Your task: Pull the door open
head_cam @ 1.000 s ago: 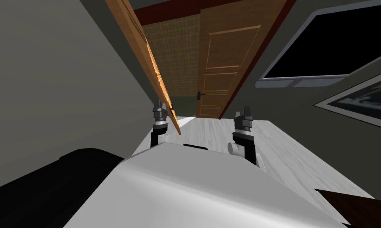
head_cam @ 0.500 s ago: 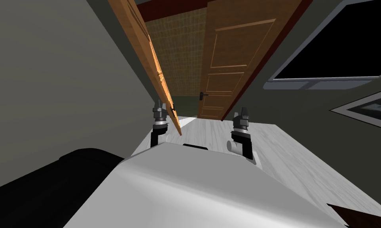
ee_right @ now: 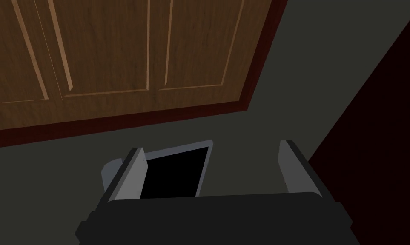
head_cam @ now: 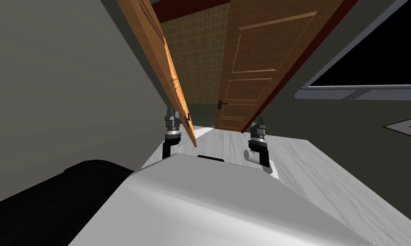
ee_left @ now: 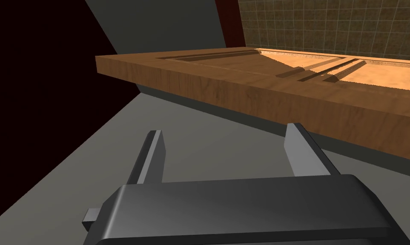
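Door: the open door leaf [head_cam: 157, 55] stands swung well out of its dark red frame [head_cam: 179, 6], seen nearly edge-on, running from 11 o'clock down toward the chest tip.
Handle: a small dark handle [head_cam: 187, 118] is seen low on that leaf's 3 o'clock face.
Left gripper [head_cam: 170, 114]: placed just beside the leaf on its 9 o'clock side, between leaf and grey wall [head_cam: 51, 85]; the fingers are spread wide and nothing is held; the leaf's thick edge is seen just past the fingertips.
Right gripper [head_cam: 260, 121]: raised at 1 o'clock, fingers equally spread and empty, aimed at the second door leaf [head_cam: 260, 64], which carries its own handle [head_cam: 220, 103].
Step in hand: the pull is judged largely done, with the leaf released rather than gripped.
Next move: if more opening is wanted, the leaf's edge or handle must be re-engaged by the left gripper and drawn toward 9 o'clock; contact with the wall is to be avoided.
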`<state>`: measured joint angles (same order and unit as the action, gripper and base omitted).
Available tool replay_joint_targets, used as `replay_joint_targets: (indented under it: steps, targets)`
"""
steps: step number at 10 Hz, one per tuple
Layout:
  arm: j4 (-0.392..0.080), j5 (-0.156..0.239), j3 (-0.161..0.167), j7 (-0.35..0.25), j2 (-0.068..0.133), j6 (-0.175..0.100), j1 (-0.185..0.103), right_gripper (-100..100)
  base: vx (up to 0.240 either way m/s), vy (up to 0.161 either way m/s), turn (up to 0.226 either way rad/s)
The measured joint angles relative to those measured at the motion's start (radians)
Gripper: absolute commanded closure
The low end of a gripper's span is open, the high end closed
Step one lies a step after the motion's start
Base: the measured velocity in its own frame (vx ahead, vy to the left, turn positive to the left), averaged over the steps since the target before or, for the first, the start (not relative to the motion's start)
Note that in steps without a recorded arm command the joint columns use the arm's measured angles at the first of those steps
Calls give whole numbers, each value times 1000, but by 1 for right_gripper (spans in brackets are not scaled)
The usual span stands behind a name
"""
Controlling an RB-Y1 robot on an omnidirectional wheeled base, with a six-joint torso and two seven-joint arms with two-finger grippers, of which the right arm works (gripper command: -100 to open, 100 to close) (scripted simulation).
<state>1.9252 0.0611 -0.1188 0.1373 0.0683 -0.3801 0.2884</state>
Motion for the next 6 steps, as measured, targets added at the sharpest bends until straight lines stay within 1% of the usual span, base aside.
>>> replay_joint_targets:
  steps: [1, 3, 4, 6]
  targets:
    - [-28, 10, -6, 7, 3, -5, -12, -100, 90, -2, 104]
    - [-92, 34, -23, 22, 11, -11, -50, -100, 104, -9, 127]
    - [-118, 44, -29, 31, 12, -11, -67, -100, 96, -8, 148]
    - [-181, 69, -46, 45, 21, -14, -104, -100, 91, -12, 138]
